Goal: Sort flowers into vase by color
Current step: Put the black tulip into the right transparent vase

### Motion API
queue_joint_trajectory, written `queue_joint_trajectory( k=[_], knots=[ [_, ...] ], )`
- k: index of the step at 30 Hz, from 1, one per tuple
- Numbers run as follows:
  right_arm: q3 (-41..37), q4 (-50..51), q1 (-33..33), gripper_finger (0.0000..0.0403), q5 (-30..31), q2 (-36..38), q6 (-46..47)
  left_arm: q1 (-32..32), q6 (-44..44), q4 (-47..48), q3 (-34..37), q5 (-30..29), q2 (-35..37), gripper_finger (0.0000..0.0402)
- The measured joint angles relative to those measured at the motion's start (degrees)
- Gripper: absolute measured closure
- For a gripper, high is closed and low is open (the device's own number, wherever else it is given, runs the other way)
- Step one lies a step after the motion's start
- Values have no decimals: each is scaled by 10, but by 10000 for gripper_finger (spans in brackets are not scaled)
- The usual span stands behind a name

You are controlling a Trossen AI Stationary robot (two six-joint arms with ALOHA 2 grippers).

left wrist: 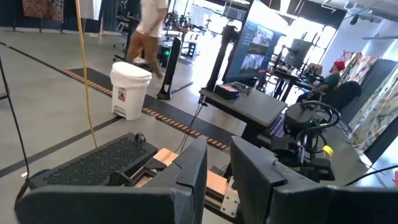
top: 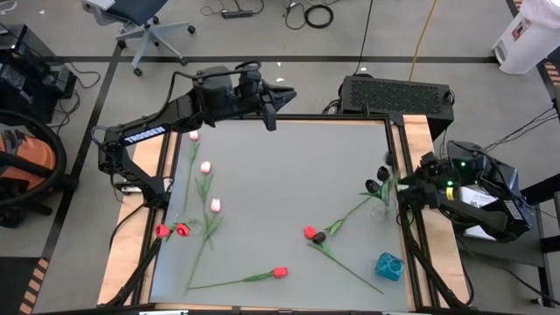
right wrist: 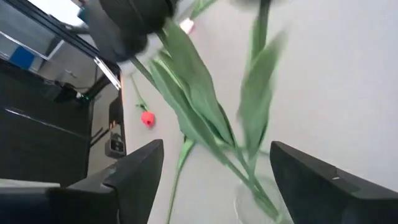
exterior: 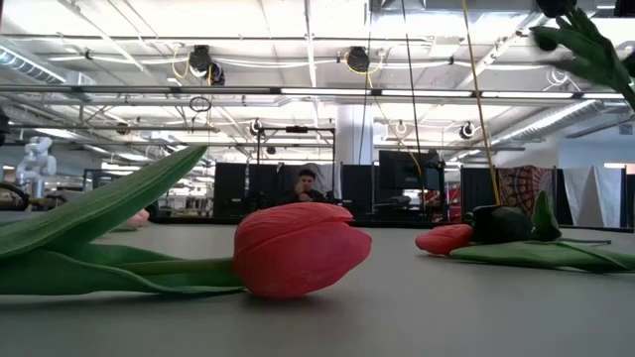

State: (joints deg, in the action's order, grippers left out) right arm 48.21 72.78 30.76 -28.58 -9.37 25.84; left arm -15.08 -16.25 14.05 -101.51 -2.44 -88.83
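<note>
Black tulips (right wrist: 134,18) stand with their stems in a clear vase (right wrist: 255,202) at the table's right edge (top: 382,185). My right gripper (right wrist: 217,149) is open just to the right of them (top: 398,191), a finger on either side of the stems, touching nothing. On the table lie pink tulips (top: 206,166), two red heads close together (top: 172,230), one red tulip near the front (top: 280,272), and a red and a black one side by side (top: 313,234). My left gripper (top: 273,118) hovers over the far edge, its fingers a little apart (left wrist: 219,149) and empty.
A blue glassy object (top: 389,266) sits at the front right. In the low view the front red tulip (exterior: 298,248) lies on its side. A dark box (top: 398,94) stands behind the table. A person sits at a desk in the room behind the table (exterior: 308,183).
</note>
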Motion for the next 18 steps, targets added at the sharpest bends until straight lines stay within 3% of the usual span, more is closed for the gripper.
queue_joint_trajectory(
  k=[18],
  knots=[
    [0,38,0,117,0,0,3,5,0,0,0,0,0,324]
  ],
)
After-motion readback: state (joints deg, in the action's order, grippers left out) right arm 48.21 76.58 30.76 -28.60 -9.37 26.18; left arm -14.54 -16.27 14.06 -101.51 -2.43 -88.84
